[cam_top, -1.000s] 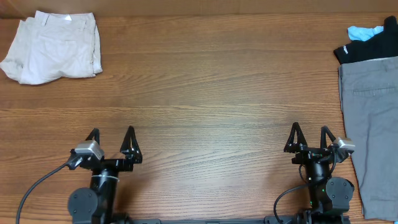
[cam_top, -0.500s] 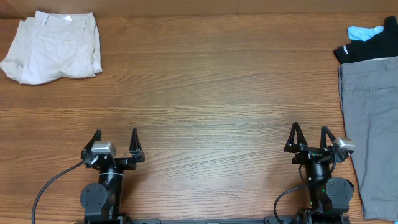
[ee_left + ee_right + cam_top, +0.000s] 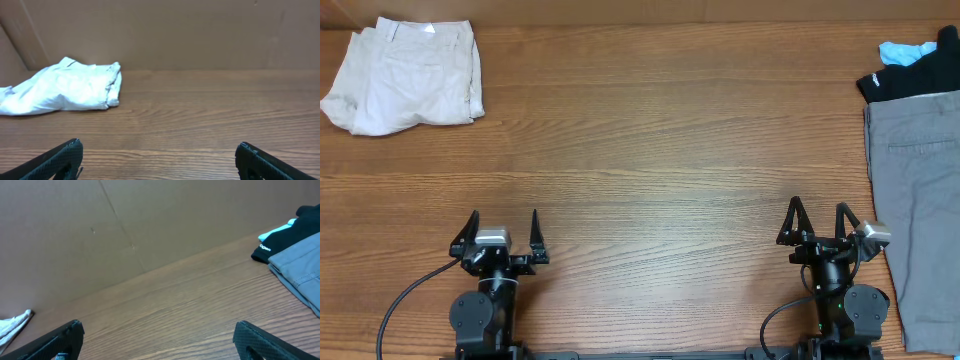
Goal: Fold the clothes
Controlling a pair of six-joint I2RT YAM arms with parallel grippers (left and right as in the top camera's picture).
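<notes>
Overhead view: cream shorts (image 3: 405, 75) lie at the table's (image 3: 650, 150) far-left corner; left end effector (image 3: 503, 218) and right end effector (image 3: 817, 208) gape empty.

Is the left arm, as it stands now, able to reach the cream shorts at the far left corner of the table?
Probably yes. The left gripper is open and empty, and only bare table lies between it and the cream shorts. They lie far off, so full reach is uncertain.
</notes>
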